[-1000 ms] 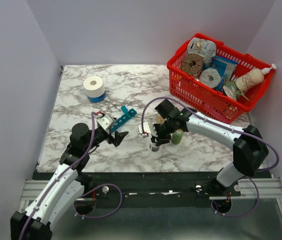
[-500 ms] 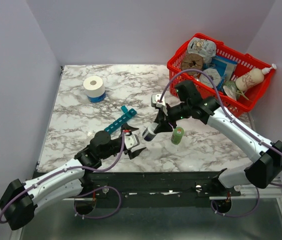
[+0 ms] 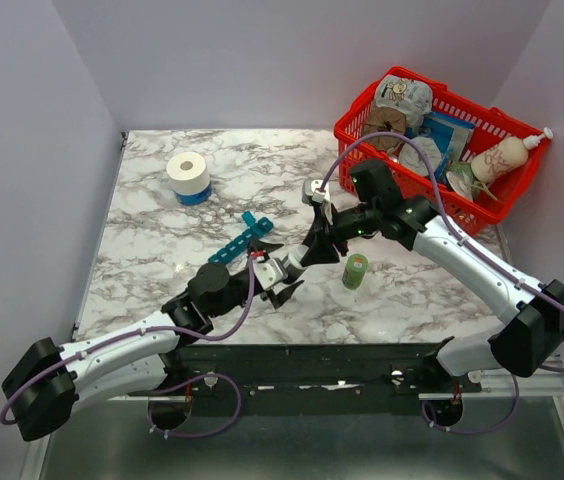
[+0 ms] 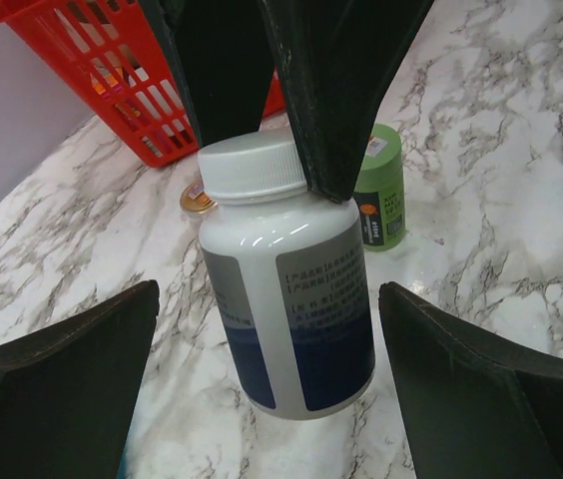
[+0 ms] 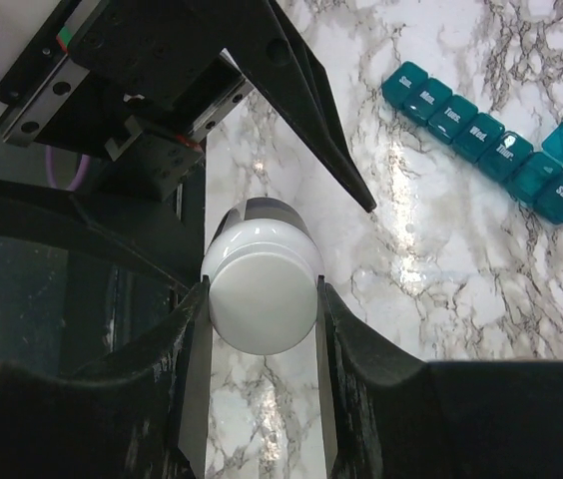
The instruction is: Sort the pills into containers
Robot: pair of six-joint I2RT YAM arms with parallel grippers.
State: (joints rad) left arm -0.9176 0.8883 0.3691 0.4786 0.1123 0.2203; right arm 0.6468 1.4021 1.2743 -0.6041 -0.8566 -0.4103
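The right end effector [image 5: 262, 291] is closed on the cap of the white bottle [image 4: 286, 309], holding it tilted and apparently clear of the bench [image 3: 162, 230], which leaves the body free for a second grip. The left end effector [image 3: 284, 272] is spread wide, one finger either side of the bottle body and touching nothing; read this as the set-up for clamping the body so the cap can be unscrewed. The teal pill organiser [image 5: 486, 140] lies on the bench nearby, one lid flipped up.
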